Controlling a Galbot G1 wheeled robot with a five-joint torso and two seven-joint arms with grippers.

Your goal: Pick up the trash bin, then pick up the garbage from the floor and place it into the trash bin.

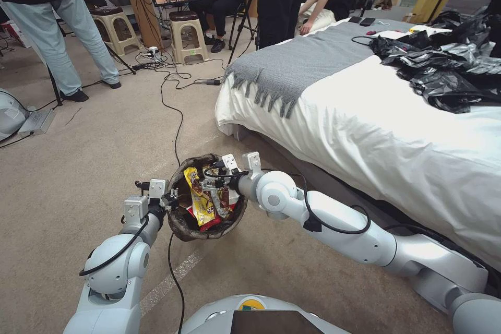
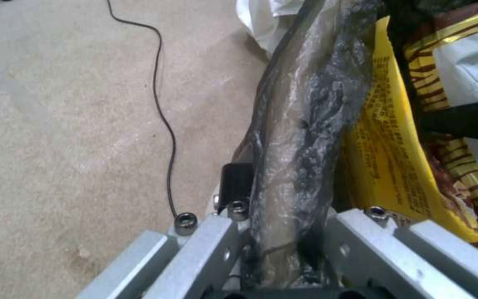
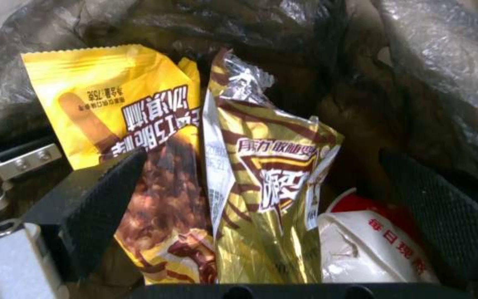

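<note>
Above the carpet [image 1: 78, 167], near the bed [image 1: 365, 130], left gripper [image 1: 169, 199] is clenched on the trash bin [image 1: 180, 219] rim, holding it up. Right gripper [image 1: 222, 180] hangs w/ jaws apart over yellow snack wrappers [image 3: 139, 124] & paper cup [image 3: 371, 245] inside.

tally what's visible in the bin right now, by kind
Inside the trash bin, held at its rim by the left gripper, right gripper open over it:
Yellow snack wrappers: 2
Red-and-white paper cup: 1
Total: 3
</note>
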